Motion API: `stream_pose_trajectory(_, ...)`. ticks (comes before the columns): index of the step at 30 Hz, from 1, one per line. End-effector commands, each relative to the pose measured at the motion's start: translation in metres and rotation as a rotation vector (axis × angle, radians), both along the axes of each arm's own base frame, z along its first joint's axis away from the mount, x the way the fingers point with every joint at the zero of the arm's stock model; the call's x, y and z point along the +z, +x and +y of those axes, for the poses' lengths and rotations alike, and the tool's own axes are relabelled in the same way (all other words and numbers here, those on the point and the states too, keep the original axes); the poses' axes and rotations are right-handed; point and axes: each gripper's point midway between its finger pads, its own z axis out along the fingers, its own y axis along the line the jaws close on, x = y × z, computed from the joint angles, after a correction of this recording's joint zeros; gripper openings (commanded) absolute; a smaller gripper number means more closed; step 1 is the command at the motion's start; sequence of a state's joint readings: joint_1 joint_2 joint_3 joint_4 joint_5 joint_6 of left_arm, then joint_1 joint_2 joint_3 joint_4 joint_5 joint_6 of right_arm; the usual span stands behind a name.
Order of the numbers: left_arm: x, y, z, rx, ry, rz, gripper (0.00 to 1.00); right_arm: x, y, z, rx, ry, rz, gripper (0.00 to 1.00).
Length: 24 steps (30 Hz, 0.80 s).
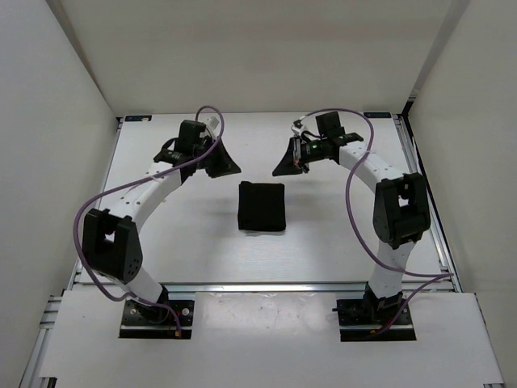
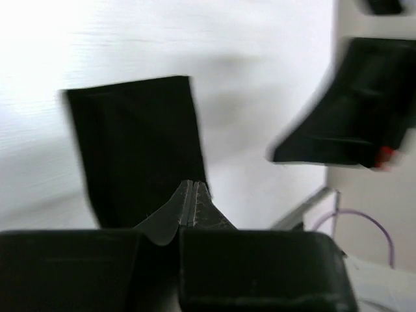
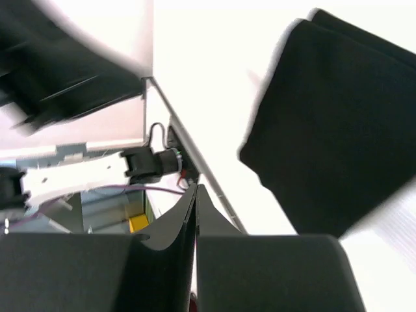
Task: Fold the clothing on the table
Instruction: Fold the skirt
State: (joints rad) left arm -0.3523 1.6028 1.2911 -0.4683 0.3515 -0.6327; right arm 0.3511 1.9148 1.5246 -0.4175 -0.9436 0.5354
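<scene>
The clothing (image 1: 262, 208) is lying at the middle of the desk (image 1: 186, 242) as a compact, nearly square black packet. Its edges are looking straight and its layers are sitting stacked at one corner in the right wrist view. Judging by that shape, the folding is appearing finished or very close to it. What may be remaining is at most a final tidy press or a retreat of the arms.

The left claw (image 1: 224, 164) is hanging at about 11 o'clock from the packet, pressed together and carrying nothing. The right claw (image 1: 287, 166) is hanging at about 1 o'clock, likewise pressed together and empty. Both are sitting just beyond the garment's far edge, apart from the cloth and apart from each other.

Bare desk is surrounding the packet on every side, widest toward 3 o'clock and toward 9 o'clock. Toward 3 o'clock the right arm's elbow is standing near the side rail (image 1: 416, 162), so swing room there is looking tighter. The white walls (image 1: 48, 162) are closing in at 9, 12 and 3 o'clock, so any pull-back is probably best going toward 6 o'clock.
</scene>
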Motion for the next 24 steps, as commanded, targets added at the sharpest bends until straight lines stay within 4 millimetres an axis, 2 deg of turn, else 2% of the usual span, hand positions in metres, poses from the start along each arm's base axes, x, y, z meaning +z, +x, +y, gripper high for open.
stream_pose_trajectory(1, -0.008, -0.028, -0.032, -0.128, -0.177, 0.074, 0.0, -0.044, -0.009, -0.01, -0.042, -0.099, 0.067, 0.0)
stream_pose_trajectory(3, -0.02, -0.04, -0.049, -0.162, -0.258, 0.13, 0.0, -0.045, -0.011, -0.017, -0.072, -0.107, 0.07, 0.0)
stream_pose_trajectory(5, -0.05, -0.044, -0.051, -0.149, -0.258, 0.169, 0.0, -0.049, -0.007, -0.025, -0.1, -0.102, 0.069, 0.0)
stream_pose_trajectory(6, -0.056, -0.043, -0.052, -0.143, -0.25, 0.168, 0.0, -0.048, -0.005, -0.029, -0.11, -0.098, 0.071, 0.0)
stream_pose_trajectory(9, -0.102, -0.058, -0.04, -0.095, -0.182, 0.243, 0.0, -0.048, 0.0, -0.038, -0.113, -0.097, 0.084, 0.0)
stream_pose_trajectory(11, -0.126, -0.06, -0.025, -0.043, -0.124, 0.261, 0.0, -0.053, 0.003, -0.044, -0.131, -0.105, 0.095, 0.0)
stream_pose_trajectory(12, -0.139, -0.069, -0.02, -0.036, -0.094, 0.295, 0.0, -0.046, 0.006, -0.044, -0.132, -0.098, 0.076, 0.0)
stream_pose_trajectory(15, -0.164, -0.084, -0.002, 0.002, 0.009, 0.347, 0.0, -0.044, 0.014, -0.048, -0.143, -0.091, 0.079, 0.0)
stream_pose_trajectory(17, -0.168, -0.083, 0.005, 0.015, 0.067, 0.335, 0.0, -0.047, 0.021, -0.047, -0.143, -0.086, 0.086, 0.0)
stream_pose_trajectory(19, -0.174, -0.085, 0.011, 0.028, 0.089, 0.336, 0.0, -0.046, 0.027, -0.039, -0.116, -0.077, 0.085, 0.0)
stream_pose_trajectory(22, -0.178, -0.089, 0.011, 0.033, 0.087, 0.36, 0.0, -0.037, 0.035, -0.028, -0.09, -0.069, 0.057, 0.0)
stream_pose_trajectory(24, -0.173, -0.089, 0.007, 0.011, 0.061, 0.362, 0.0, -0.037, 0.036, -0.021, -0.077, -0.088, 0.047, 0.0)
